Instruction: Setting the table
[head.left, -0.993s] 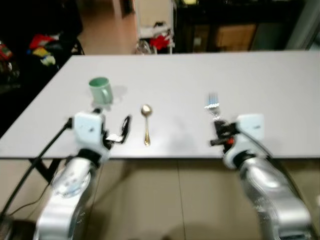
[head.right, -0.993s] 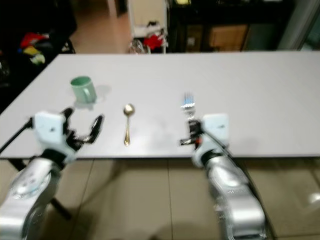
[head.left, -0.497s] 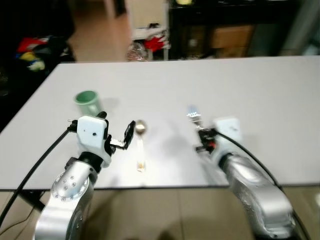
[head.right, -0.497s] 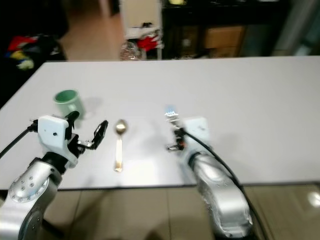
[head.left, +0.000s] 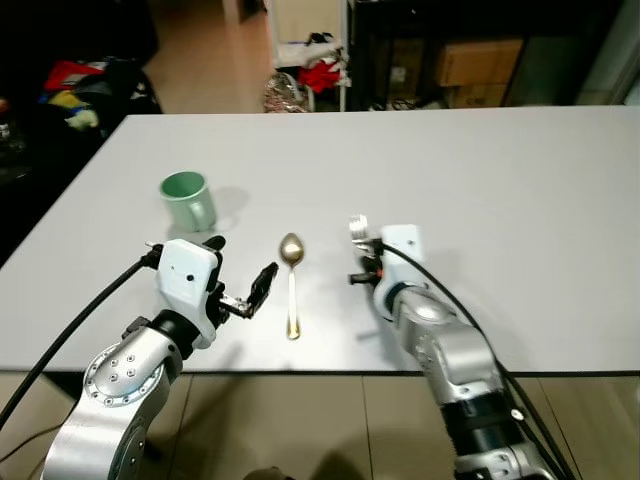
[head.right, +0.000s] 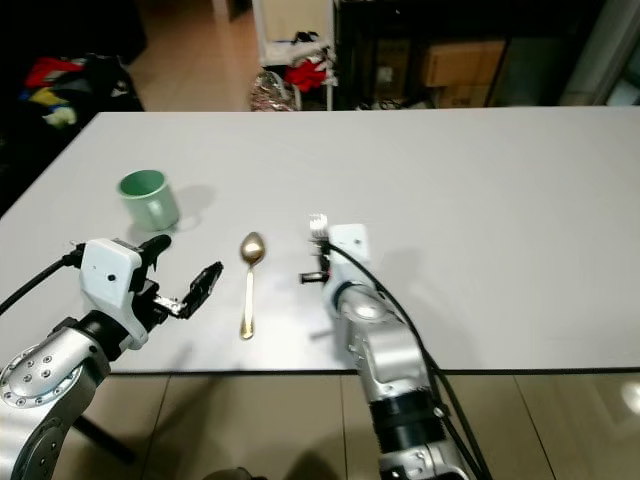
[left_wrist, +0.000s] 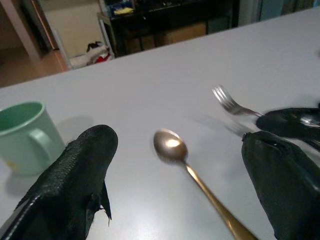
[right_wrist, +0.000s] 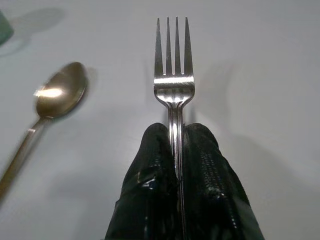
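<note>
— So where is the fork (right_wrist: 174, 85)?
— Clamped by its handle between the two fingers of the right gripper (right_wrist: 176, 150), tines toward 12 o'clock, low over the white table (head.left: 520, 180).
— And the gold spoon (head.left: 291, 270)?
— Flat on the table at the fork's 9 o'clock, near it.
— The left gripper (left_wrist: 180, 185)?
— Fingers spread apart, holding nothing, near the spoon; a green mug (head.left: 187, 199) stands at its 11 o'clock.

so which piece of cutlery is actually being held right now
The silver fork, pinched by its handle in the right gripper. The gold spoon lies free on the table.
</note>
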